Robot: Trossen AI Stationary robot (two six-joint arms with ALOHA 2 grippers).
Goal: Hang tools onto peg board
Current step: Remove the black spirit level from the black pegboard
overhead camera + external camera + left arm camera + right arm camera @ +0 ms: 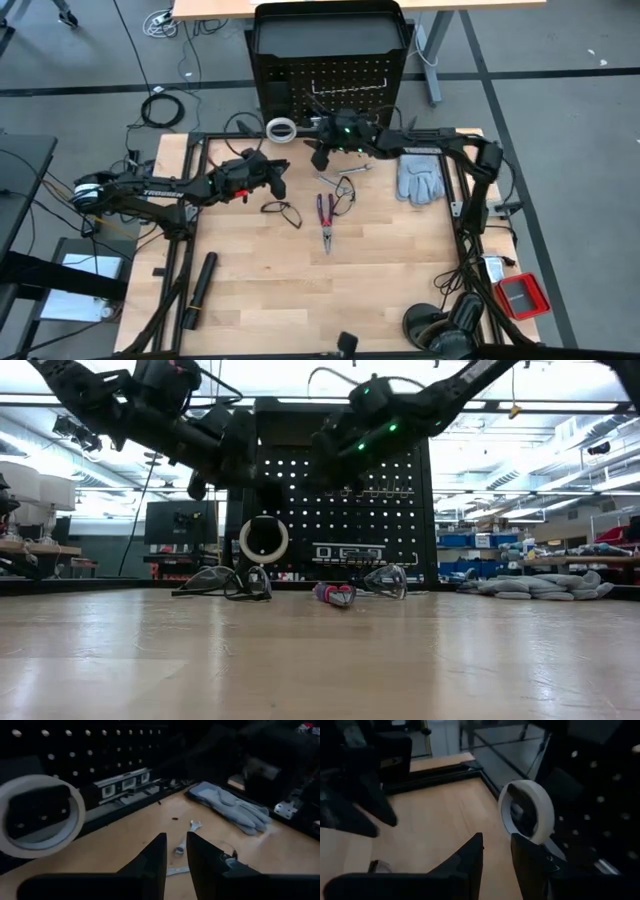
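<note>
White tape ring hanging on peg board, beside right gripper, jaws narrowly parted, empty

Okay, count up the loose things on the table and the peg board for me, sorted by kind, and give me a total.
Safety glasses: 2
Pliers: 1
Wrenches: 2
Tape ring: 1
Level strip on the peg board: 1
Grey gloves: 1 pile
Black cylinder: 1
Total: 9

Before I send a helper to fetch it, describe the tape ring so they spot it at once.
Find the upright black peg board at the table's far edge. At its foot, toward the left, hangs the white tape ring: the only round, white, hollow thing there, unlike the dark glasses and pliers lying flat nearby.
</note>
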